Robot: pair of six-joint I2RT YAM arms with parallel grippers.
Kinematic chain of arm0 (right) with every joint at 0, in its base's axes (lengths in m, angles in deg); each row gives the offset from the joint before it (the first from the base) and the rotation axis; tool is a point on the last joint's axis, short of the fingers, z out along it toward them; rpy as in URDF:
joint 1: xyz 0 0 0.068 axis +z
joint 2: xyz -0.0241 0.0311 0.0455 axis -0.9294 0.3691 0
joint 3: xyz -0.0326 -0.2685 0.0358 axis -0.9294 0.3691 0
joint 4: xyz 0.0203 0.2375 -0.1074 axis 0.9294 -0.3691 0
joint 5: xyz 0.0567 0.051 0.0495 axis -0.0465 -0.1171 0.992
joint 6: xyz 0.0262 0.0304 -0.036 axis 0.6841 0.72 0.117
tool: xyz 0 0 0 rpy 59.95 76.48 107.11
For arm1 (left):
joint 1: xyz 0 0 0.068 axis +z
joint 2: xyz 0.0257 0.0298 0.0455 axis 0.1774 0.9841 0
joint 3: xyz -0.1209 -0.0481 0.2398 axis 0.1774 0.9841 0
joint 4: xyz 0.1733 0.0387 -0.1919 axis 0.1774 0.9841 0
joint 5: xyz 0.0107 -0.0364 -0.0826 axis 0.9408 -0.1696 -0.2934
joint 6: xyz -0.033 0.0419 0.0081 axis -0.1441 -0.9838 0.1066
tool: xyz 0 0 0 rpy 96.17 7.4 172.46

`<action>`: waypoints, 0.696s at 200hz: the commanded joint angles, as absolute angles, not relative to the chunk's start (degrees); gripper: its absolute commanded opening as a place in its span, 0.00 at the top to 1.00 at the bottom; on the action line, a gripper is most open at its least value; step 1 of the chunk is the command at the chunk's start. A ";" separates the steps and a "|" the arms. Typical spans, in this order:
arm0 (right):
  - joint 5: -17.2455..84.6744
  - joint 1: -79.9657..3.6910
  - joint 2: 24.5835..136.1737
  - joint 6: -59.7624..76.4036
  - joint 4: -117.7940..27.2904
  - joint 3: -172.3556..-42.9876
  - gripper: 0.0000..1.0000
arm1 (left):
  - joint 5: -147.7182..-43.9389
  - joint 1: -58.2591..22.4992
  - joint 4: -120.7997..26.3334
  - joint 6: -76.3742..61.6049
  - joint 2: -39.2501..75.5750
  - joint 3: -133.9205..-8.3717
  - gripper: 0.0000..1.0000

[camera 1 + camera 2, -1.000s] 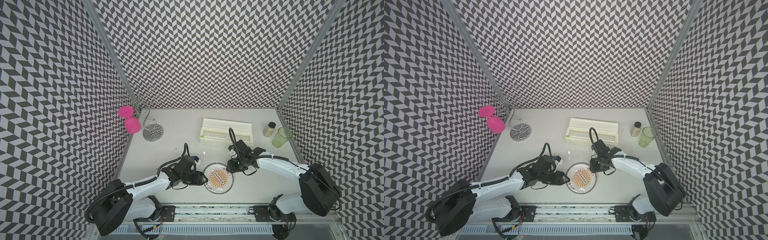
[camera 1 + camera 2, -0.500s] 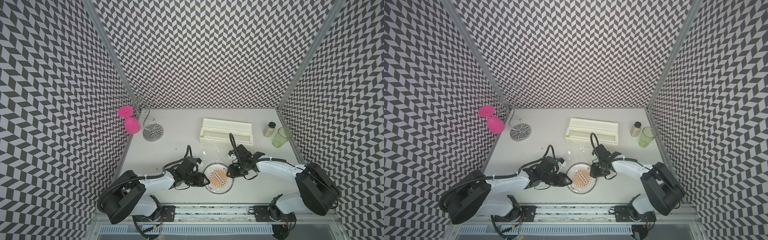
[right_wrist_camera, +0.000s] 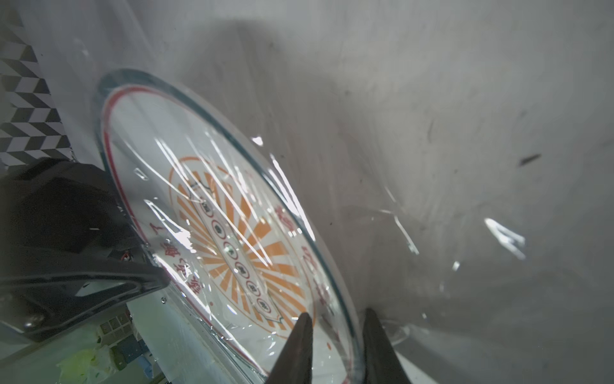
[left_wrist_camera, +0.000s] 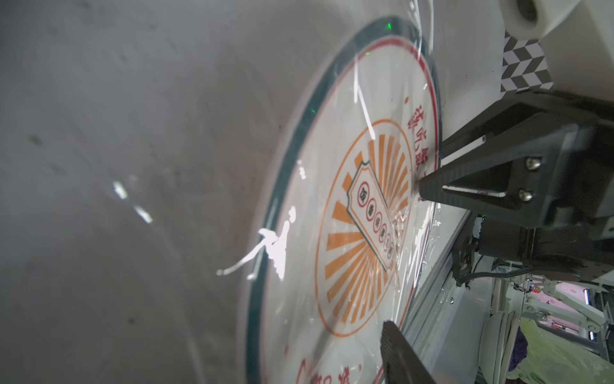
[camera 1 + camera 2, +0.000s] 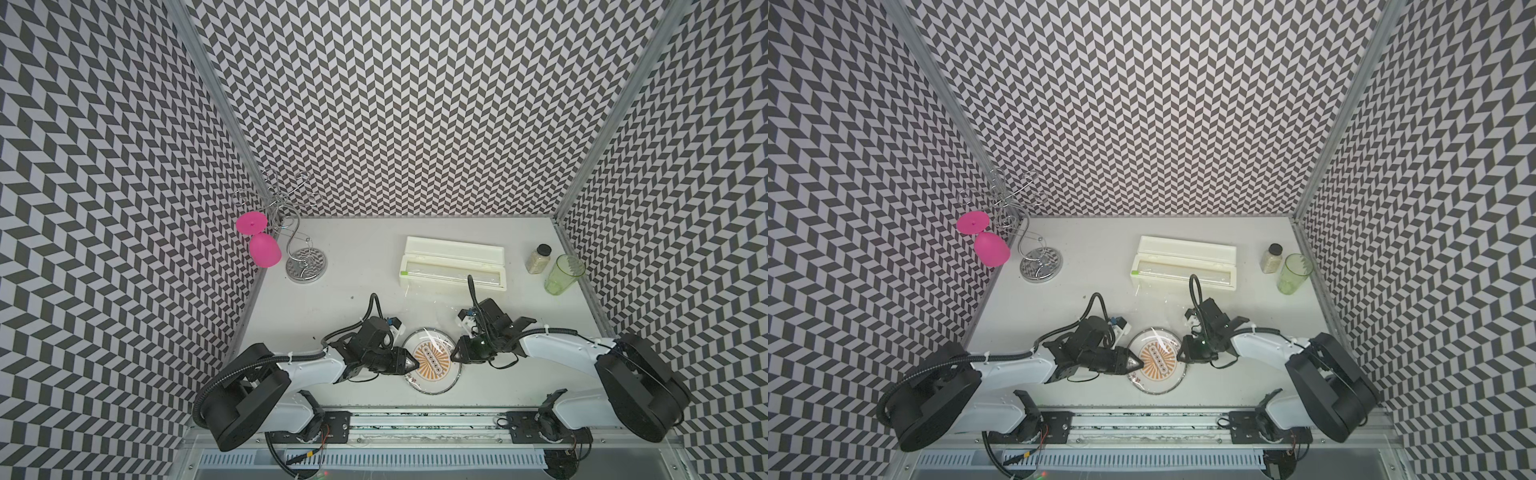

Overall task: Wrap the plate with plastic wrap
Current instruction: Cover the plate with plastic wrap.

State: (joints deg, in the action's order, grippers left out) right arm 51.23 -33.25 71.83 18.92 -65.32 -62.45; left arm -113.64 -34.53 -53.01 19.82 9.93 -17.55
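Note:
The plate [image 5: 432,376] [image 5: 1156,380], white with an orange sunburst, lies flat near the table's front edge. Wrinkled plastic wrap [image 3: 212,186] [image 4: 272,252] lies over it, and glints spill onto the table beside it. My left gripper [image 5: 414,364] [image 5: 1140,363] points at the plate's left edge; the left wrist view shows only one finger [image 4: 398,345] of it, over the plate. My right gripper [image 3: 337,332] [image 5: 456,357] is at the right edge. Its fingers stand a little apart, one over the plate and one outside the rim.
Behind the plate lies the long cream dispenser box [image 5: 453,266]. A small jar [image 5: 539,258] and a green cup [image 5: 563,275] stand at the back right. A chrome stand [image 5: 306,265] with a pink glass [image 5: 264,249] is at the back left.
The right arm has closed in on the plate. The left gripper hardly moved from its left edge, the right one came forward and down to its right edge. Both pairs of jaws have narrowed.

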 commanded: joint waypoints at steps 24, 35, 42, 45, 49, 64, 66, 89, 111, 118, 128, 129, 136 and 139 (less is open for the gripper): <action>53.88 -32.83 70.52 22.83 -61.39 -61.15 0.76 | -113.59 -32.76 -58.08 19.54 5.59 -16.56 0.76; 54.47 -32.99 70.09 23.20 -60.90 -61.39 0.76 | -113.48 -32.35 -57.87 19.26 4.49 -16.45 0.84; 54.65 -33.10 69.82 23.40 -60.88 -61.54 0.76 | -113.56 -31.96 -57.62 19.01 3.83 -16.44 0.88; 54.70 -33.22 69.66 23.41 -60.90 -61.66 0.75 | -113.57 -31.78 -57.40 18.85 3.59 -16.45 0.90; 54.79 -33.33 69.52 23.40 -61.09 -61.80 0.75 | -113.65 -31.54 -57.16 18.67 3.21 -16.51 0.93; 54.99 -34.19 68.52 22.56 -62.72 -62.58 0.71 | -114.28 -30.37 -55.50 18.05 1.94 -17.00 1.00; 54.95 -34.42 68.29 22.31 -63.08 -62.72 0.71 | -114.45 -30.14 -55.30 18.03 1.74 -17.09 1.00; 54.54 -38.37 63.97 19.40 -69.11 -65.39 0.56 | -115.51 -28.35 -51.26 17.53 -0.94 -18.82 1.00; 50.23 -41.76 59.82 15.00 -78.21 -70.91 0.42 | -115.71 -27.04 -45.85 15.74 -3.31 -21.73 1.00; 47.12 -41.87 59.29 13.29 -81.56 -73.47 0.39 | -115.76 -26.88 -44.16 15.00 -3.70 -22.79 1.00; 43.44 -41.82 59.31 10.85 -85.67 -77.82 0.36 | -115.96 -26.79 -41.67 13.90 -4.10 -24.62 1.00; 43.17 -41.85 59.38 10.65 -86.15 -78.18 0.36 | -116.00 -26.79 -41.48 13.81 -4.14 -24.73 1.00; 41.55 -41.64 59.76 9.20 -88.05 -80.96 0.35 | -116.30 -26.74 -40.11 13.26 -4.34 -25.77 1.00; 41.16 -41.48 60.01 8.58 -88.72 -82.06 0.34 | -116.44 -26.73 -39.66 13.13 -4.36 -26.12 1.00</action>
